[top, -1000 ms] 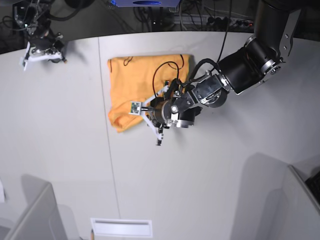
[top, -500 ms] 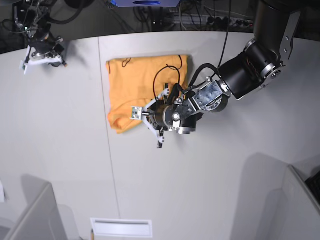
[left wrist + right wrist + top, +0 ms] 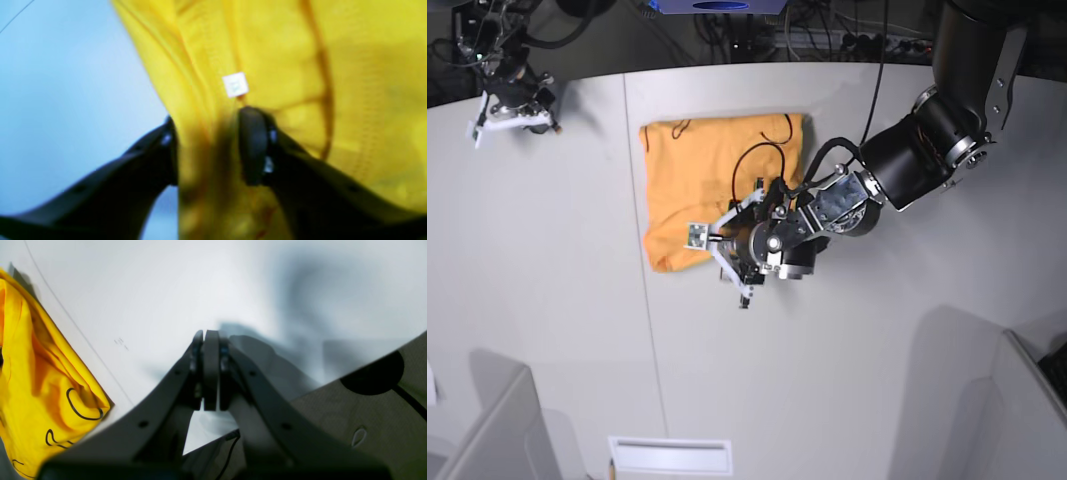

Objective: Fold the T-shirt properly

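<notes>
T-shirt [image 3: 712,185]: light-orange, folded into a rough rectangle, lying flat on the table [image 3: 877,380] at approx 11 o'clock from base-view centre. Top edge straight, lower-left corner rounded and bunched.
Marks: thin black curved lines on the shirt's upper right part in base view; right wrist view shows more curls near the shirt's lower corner [image 3: 83,406].
Neck tag [image 3: 235,85]: small, white, square, on a stitched seam just at 12 o'clock of the right-hand pad in left wrist view.
Left gripper [image 3: 727,240]: at the shirt's lower right edge, approx 5 o'clock of the cloth's centre. In left wrist view the 2 black pads [image 3: 253,143] stand apart w/ a bunched ridge of yellow fabric between them; both pads touch the cloth. Jaws partly spread; can't tell whether they pinch the fold or just straddle it. View is blurred.
Left arm [image 3: 917,150]: reaches in from 2 o'clock, black cable looped over the shirt.
Right gripper [image 3: 210,373]: jaws pressed together, nothing between them, above bare table. In base view it sits at the far 10 o'clock corner [image 3: 512,105], well apart from the shirt.
Table seam [image 3: 642,300]: thin dark line running along the shirt's left edge, top to bottom.
Background: cables and dark gear beyond the table's 12 o'clock edge.
</notes>
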Tool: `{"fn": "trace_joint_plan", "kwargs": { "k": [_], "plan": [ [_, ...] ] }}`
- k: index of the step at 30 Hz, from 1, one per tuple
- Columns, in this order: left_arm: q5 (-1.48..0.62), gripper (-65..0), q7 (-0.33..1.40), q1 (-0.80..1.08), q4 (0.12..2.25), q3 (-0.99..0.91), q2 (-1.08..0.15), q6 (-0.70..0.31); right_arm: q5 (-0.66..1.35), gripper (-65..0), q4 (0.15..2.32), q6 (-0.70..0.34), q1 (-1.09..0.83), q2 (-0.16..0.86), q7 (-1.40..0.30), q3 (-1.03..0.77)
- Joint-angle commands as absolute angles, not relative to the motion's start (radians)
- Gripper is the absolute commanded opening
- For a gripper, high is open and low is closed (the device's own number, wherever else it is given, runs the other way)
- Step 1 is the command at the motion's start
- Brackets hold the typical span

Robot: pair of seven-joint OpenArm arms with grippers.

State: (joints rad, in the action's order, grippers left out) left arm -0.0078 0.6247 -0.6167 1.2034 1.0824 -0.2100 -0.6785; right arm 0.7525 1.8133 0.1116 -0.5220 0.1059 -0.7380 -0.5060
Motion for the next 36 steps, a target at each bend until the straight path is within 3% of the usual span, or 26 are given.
{"fn": "trace_joint_plan", "kwargs": {
  "k": [1,4,6,13,22,23,25,29,36],
  "plan": [
    [0.035,-27.6,0.708,-0.628,1.19,1.084,-0.225,-0.698,0.759,-65.0,1.833,0.105,-0.522,0.116,-0.727,-0.51],
    [0.035,-16.5,0.708,-0.645,1.194,1.036,-0.213,-0.698,0.759,-65.0,1.833,0.104,-0.521,0.117,-0.727,-0.51],
    [0.036,-13.0,0.708,-0.644,1.196,0.941,-0.197,-0.698,0.759,-65.0,1.833,0.104,-0.51,0.117,-0.728,-0.509],
    [0.035,-12.8,0.705,-0.644,1.251,0.654,-0.171,-0.698,0.757,-65.0,1.833,0.104,-0.487,0.137,-0.725,-0.424],
    [0.03,-13.8,0.716,-0.613,1.356,0.601,-0.137,-0.698,0.753,-65.0,1.834,0.107,-0.446,0.16,-0.725,-0.331],
    [0.035,-15.6,0.731,-0.588,1.391,0.568,-0.142,-0.698,0.737,-65.0,1.839,0.108,-0.44,0.171,-0.725,-0.314],
    [0.038,-27.0,0.785,-0.532,1.488,0.476,-0.183,-0.698,0.668,-65.0,1.844,0.11,-0.426,0.176,-0.725,-0.275],
    [0.039,-64.8,0.816,-0.426,1.629,0.361,-0.274,-0.698,0.582,-65.0,1.862,0.11,-0.392,0.17,-0.731,-0.243],
    [0.038,-65.0,0.812,-0.285,1.639,0.252,-0.383,-0.698,0.579,-65.0,1.86,0.11,-0.355,0.153,-0.733,-0.231]
  ]
}}
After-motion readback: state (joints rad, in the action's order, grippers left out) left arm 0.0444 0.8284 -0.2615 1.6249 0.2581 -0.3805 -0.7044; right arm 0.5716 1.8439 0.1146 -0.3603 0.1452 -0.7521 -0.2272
